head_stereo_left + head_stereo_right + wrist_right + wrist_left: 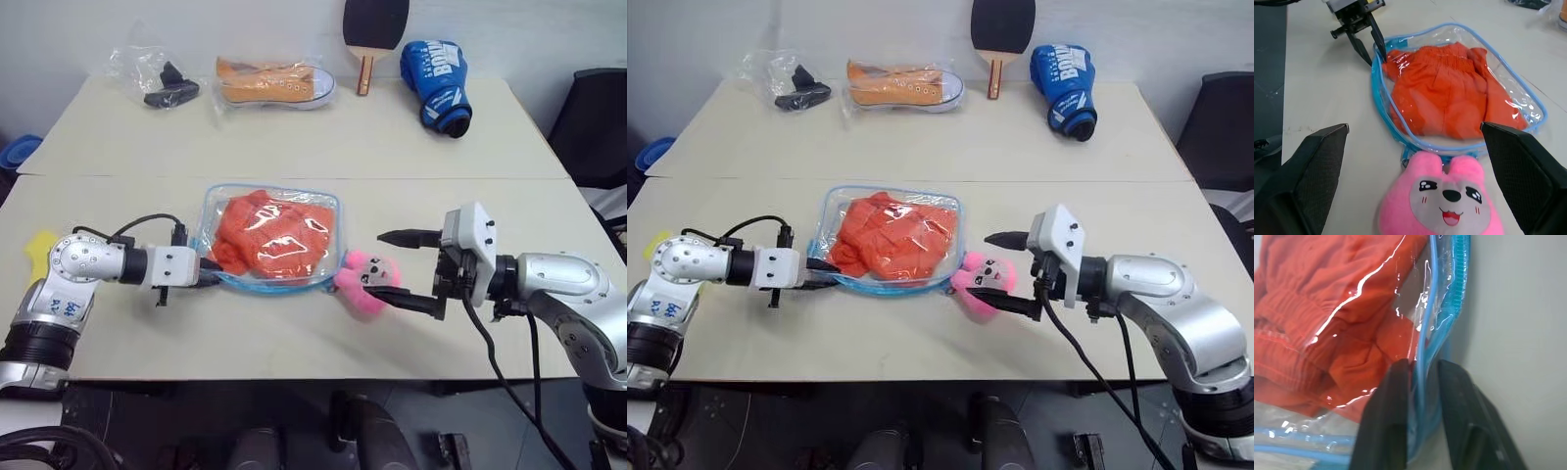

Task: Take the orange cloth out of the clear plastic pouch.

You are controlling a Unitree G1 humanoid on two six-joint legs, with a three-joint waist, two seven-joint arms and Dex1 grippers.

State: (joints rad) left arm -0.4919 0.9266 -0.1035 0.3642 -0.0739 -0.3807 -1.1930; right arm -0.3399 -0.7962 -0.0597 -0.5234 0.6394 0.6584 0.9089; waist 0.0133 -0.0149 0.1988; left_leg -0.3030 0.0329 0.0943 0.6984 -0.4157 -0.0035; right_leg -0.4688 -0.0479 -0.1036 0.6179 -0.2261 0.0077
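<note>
My left gripper (208,278) straddles the blue trim at the left edge of the clear plastic pouch (328,211), one finger (1383,423) on either side of the rim, not fully clamped. The pouch lies flat on the near table (294,343) with the orange cloth (272,233) inside it. A pink plush charm (364,284) rests at the pouch's right corner. My right gripper (396,268) hovers wide open around the charm, holding nothing.

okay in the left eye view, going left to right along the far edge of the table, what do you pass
thin clear bag with a black item → orange sneaker → table tennis paddle → blue boxing glove
</note>
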